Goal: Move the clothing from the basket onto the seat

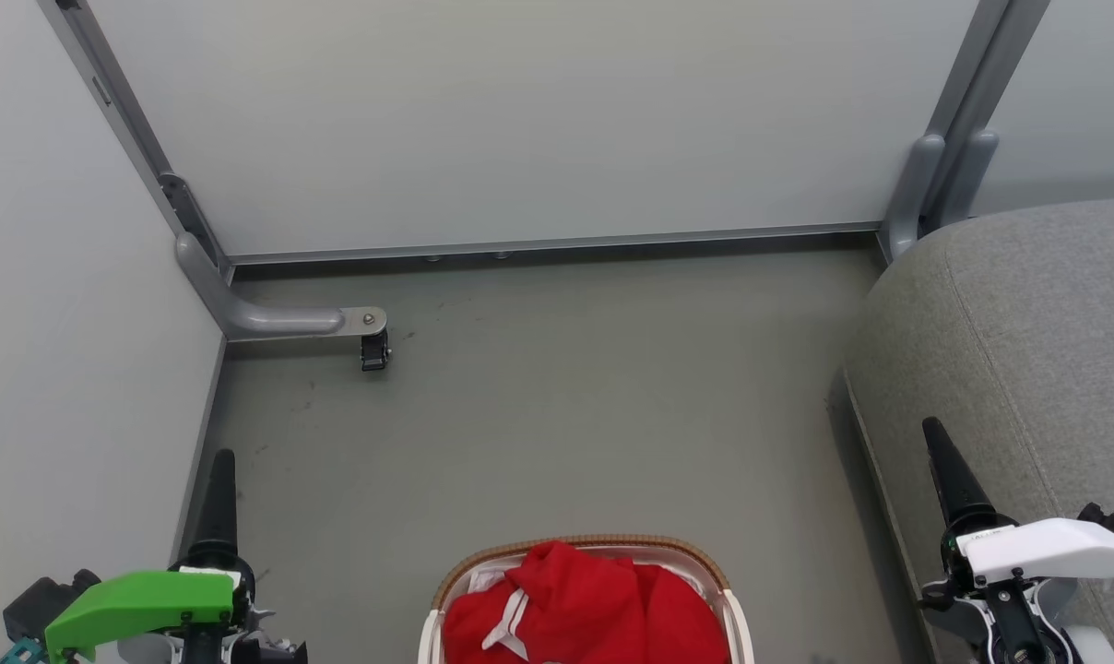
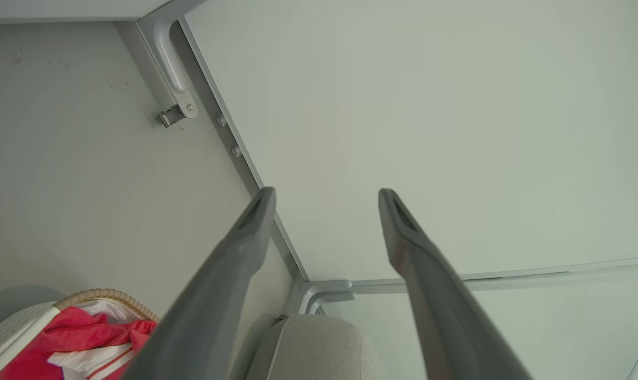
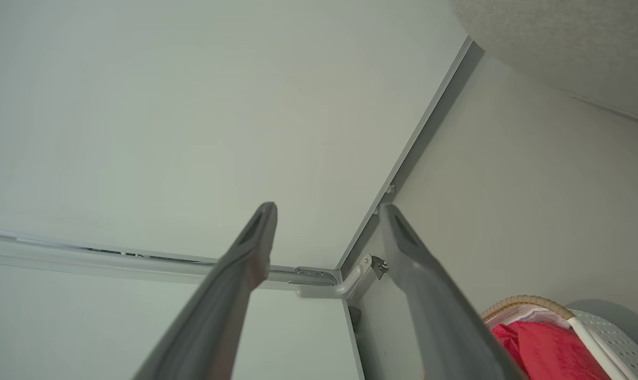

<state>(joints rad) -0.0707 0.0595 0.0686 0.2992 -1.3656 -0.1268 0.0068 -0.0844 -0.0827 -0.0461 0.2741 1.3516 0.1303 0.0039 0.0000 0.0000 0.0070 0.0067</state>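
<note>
The red clothing (image 1: 583, 605) with white stripes lies heaped in the basket (image 1: 583, 545), a white tub with a tan woven rim, at the bottom centre of the head view. The grey seat (image 1: 1027, 332) rises at the right. My left gripper (image 1: 222, 480) hangs at the lower left, apart from the basket, and in its wrist view the gripper (image 2: 327, 198) is open and holds nothing, with clothing (image 2: 81, 338) and basket (image 2: 108, 294) at lower left. Beside the seat, my right gripper (image 1: 940, 456) is likewise open (image 3: 327, 211) and bare; basket (image 3: 530, 302) and clothing (image 3: 546, 351) lie at its lower right.
Pale partition walls (image 1: 539, 120) close off the back and left of the grey floor (image 1: 557, 406). A grey bracket with a small black foot (image 1: 373, 350) juts from the left corner. Grey posts (image 1: 944, 175) stand at the back right, by the seat.
</note>
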